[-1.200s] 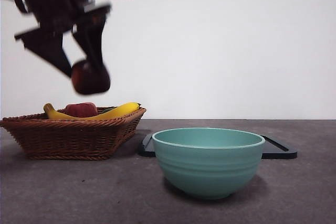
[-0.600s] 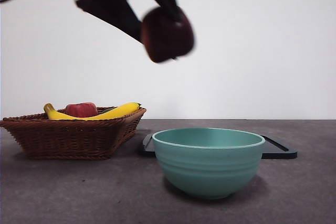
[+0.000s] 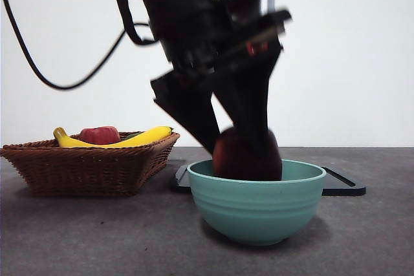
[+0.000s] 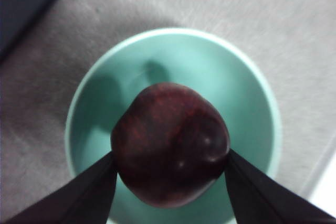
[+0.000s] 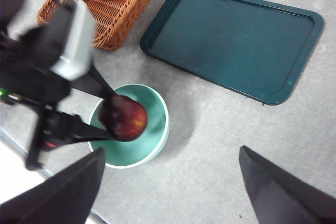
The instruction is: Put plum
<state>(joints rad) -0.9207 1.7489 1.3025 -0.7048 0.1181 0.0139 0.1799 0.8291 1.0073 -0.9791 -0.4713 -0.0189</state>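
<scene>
My left gripper is shut on the plum, a dark maroon glossy fruit. It holds the plum right over the teal bowl, its lower half below the rim in the front view. In the left wrist view the bowl lies directly beneath the fruit. The right wrist view looks down from high up on the left gripper, the plum and the bowl. My right gripper hangs well above the table, open and holding nothing.
A wicker basket at the left holds a banana and a red apple. A dark green tray lies flat behind the bowl. A cable loops down from the left arm.
The left gripper has carried the plum to the right from above the basket and down, so it now sits at the bowl's rim.
</scene>
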